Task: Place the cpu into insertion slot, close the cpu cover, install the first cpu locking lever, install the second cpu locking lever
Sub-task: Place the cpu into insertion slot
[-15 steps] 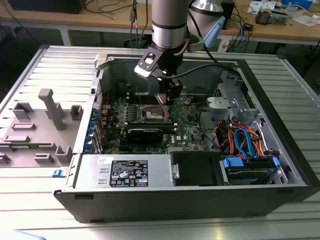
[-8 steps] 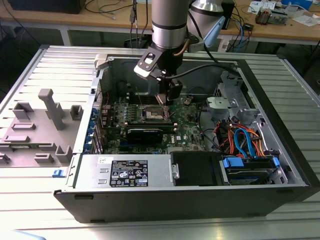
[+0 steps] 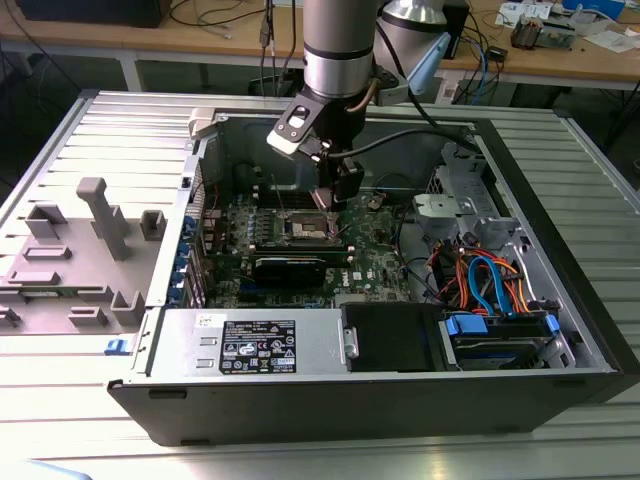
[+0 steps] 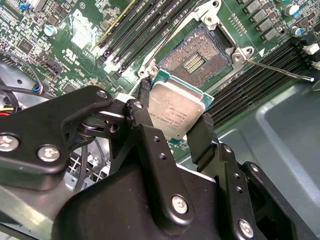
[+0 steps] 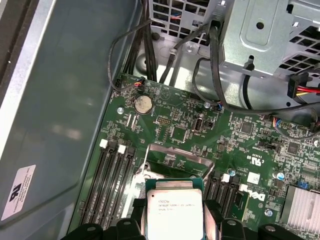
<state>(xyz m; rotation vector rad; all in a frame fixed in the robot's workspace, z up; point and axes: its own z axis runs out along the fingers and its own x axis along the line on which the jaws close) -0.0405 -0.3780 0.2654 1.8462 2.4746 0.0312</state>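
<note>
Clamping the cpu [image 4: 175, 112] in the pincer [image 4: 174, 111], fingers [image 4: 201, 137] pressed on two opposite edges, metal top up. Hovering over the insertion slot [image 4: 195, 57], apart from it, not seated: bare contact field in plain sight there in the second wrist view. Judging by that, step one under way and unfinished. Nothing closed at the cpu cover [image 5: 202, 156] either, standing open as a silvery frame just beyond the cpu in the first wrist view. Spotting also a thin metal rod [image 4: 280, 70] swung free beside the insertion slot, probably one locking lever, unlatched. So: seating, closing the cover and both levers all left to do.

Now, comparing views. From the exterior view, getting the whole layout: pincer [image 3: 335, 195] down inside the open computer case [image 3: 380, 405], poised at about 1 o'clock of the insertion slot [image 3: 305, 228], orange and blue cables [image 3: 490, 280] off at 3 o'clock, grey fixture [image 3: 90, 240] out on the counter [image 3: 300, 450] at 9 o'clock. From the second wrist view, getting the empty socket and the grip itself. From the first wrist view, getting the raised cover, a coin cell [image 5: 143, 104] and the drive cage [image 5: 260, 30].
</note>
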